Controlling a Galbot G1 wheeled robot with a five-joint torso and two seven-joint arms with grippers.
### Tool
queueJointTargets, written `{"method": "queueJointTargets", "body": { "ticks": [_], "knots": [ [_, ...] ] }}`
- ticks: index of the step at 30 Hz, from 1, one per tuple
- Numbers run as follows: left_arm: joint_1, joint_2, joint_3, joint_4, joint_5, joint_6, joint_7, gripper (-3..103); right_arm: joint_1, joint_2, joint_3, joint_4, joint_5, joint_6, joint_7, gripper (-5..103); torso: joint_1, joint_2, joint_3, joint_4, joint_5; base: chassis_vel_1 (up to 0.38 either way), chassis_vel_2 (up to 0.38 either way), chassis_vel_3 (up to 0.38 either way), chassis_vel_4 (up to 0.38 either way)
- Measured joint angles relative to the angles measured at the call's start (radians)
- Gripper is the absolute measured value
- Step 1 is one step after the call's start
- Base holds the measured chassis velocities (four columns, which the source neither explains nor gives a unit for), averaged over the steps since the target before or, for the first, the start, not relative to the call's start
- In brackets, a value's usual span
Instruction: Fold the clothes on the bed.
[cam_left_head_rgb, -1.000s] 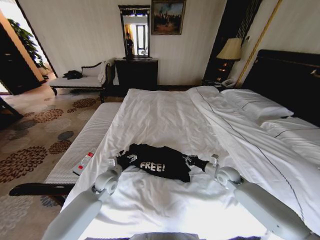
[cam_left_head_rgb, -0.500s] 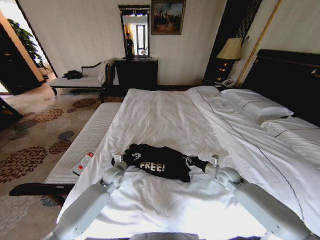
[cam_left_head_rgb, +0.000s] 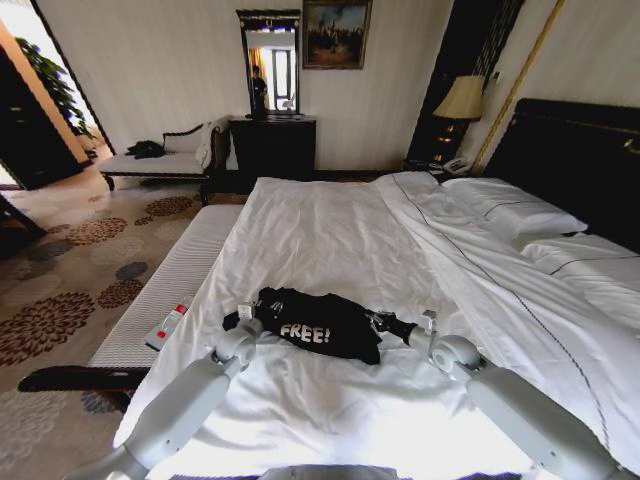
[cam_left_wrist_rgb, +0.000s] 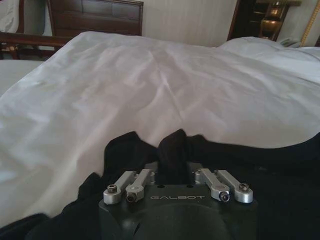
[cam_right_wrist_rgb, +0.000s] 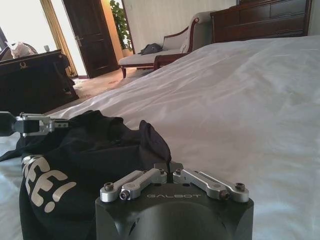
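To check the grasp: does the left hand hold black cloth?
Not yet, a fold of the T-shirt is between the left hand's closing fingers.

A: Daylight enters from the doorway (cam_left_head_rgb: 20, 60) far left of the bed (cam_left_head_rgb: 330, 240), and the white sheets glare near the robot's arms.

B: The lamp (cam_left_head_rgb: 461, 98) beside the headboard glows warm. Walls bow at the head view's edges.

A: The T-shirt (cam_left_head_rgb: 322, 325) reads as near-solid black, folds lost.

B: In the wrist views the housings nearest the lens blur; soft shadows mark the sheet's creases.
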Motion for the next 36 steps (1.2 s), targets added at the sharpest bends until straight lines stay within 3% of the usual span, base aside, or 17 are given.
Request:
{"method": "queueJointTargets", "body": {
  "ticks": [8, 25, 29, 36],
  "knots": [
    [0.008, 0.002, -0.017, 0.0, 0.002, 0.0, -0.008, 2, -0.001, 0.002, 0.0, -0.002, 0.0, 0.001, 0.002, 1, 0.0, 0.0, 0.0, 0.0, 0.0001, 0.0, 0.0, 0.0, 0.0],
    [-0.004, 0.007, -0.021, -0.009, 0.003, 0.0, -0.008, 0, -0.012, 0.006, 0.015, 0.01, 0.002, 0.002, 0.02, 1, 0.0, 0.0, 0.0, 0.0, 0.0002, 0.0, 0.0, 0.0, 0.0],
    [-0.004, 0.038, -0.036, -0.052, -0.006, 0.0, -0.005, 0, -0.013, 0.009, 0.036, 0.029, 0.016, 0.002, 0.038, 1, 0.0, 0.0, 0.0, 0.0, 0.0001, 0.0, 0.0, 0.0, 0.0],
    [-0.009, 0.166, -0.098, -0.212, -0.068, 0.015, 0.001, 0, -0.01, -0.018, 0.119, 0.123, 0.069, -0.019, 0.094, 1, 0.0, 0.0, 0.0, 0.0, 0.0001, 0.0, 0.0, 0.0, 0.0]
  ]
}}
